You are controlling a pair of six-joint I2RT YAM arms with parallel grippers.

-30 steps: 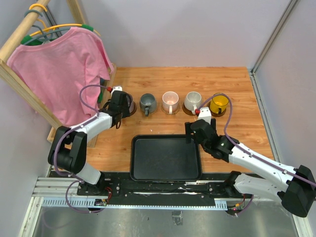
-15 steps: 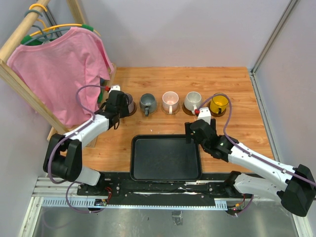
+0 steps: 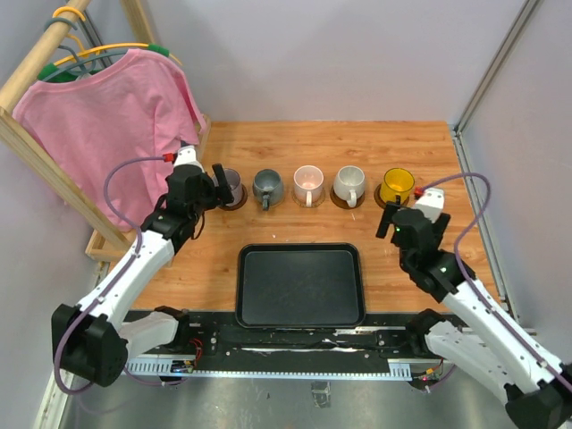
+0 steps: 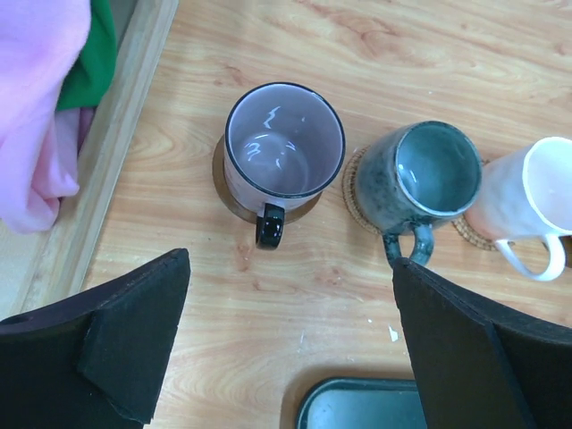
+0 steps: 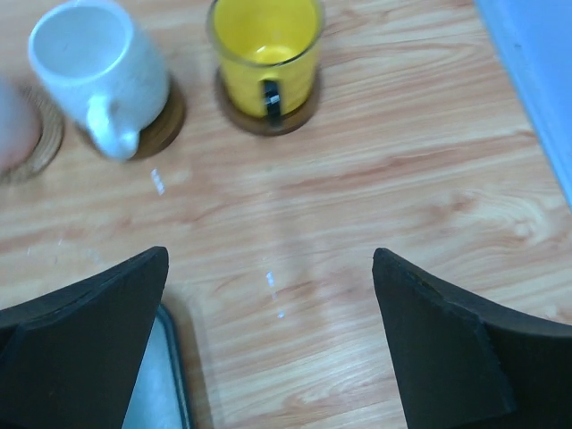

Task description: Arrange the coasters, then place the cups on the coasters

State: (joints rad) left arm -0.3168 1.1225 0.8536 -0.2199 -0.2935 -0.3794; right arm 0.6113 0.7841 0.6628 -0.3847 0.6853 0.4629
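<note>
Cups, five: mauve cup (image 3: 231, 185), grey-blue cup (image 3: 267, 187), pink cup (image 3: 308, 183), off-white cup (image 3: 349, 184), yellow cup (image 3: 398, 185). Each stood upright on one of the coasters (image 4: 217, 174), in a row running left to right across the table (image 3: 429, 161), handles toward the near edge. Left gripper (image 4: 295, 304) and right gripper (image 5: 268, 331) gaped wide, empty.

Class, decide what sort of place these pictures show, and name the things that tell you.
Likely a robotics lab staged as a home: two robot arms bolted to a metal rail, plain grey walls, and props, mugs on coasters and a pink shirt on a rack.
</note>
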